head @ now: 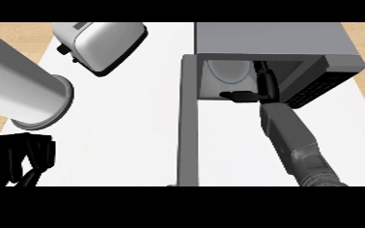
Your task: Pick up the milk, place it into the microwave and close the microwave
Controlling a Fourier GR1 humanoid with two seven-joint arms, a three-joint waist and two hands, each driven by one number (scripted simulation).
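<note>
White counter (pixel 135 125) takes most of the head view, with a little tan wood at the upper corners. Grey microwave (pixel 274 38) stands at the upper right of it, and its cavity faces toward the lower edge of the view. Its door (pixel 189 125) is swung fully open and is seen edge-on, a long grey bar that runs down from the left corner of the cavity. At the far left a thick pale grey cylinder with a round base stands on the counter. The right forearm (pixel 292 140) comes up from the lower right and ends at the mouth of the cavity. A silver toaster (pixel 100 41) lies tilted at the upper left, well apart from the microwave. The dark control panel (pixel 321 84) is on the right side of the microwave's front. Inside the cavity there is a pale rounded shape (pixel 230 72); I cannot tell if it is the milk or the microwave's own plate. The right hand (pixel 251 95) is inside the cavity, just beside this shape, and whether it holds something I cannot tell. The left hand (pixel 25 157) is at the lower left corner, relaxed and holding nothing.
</note>
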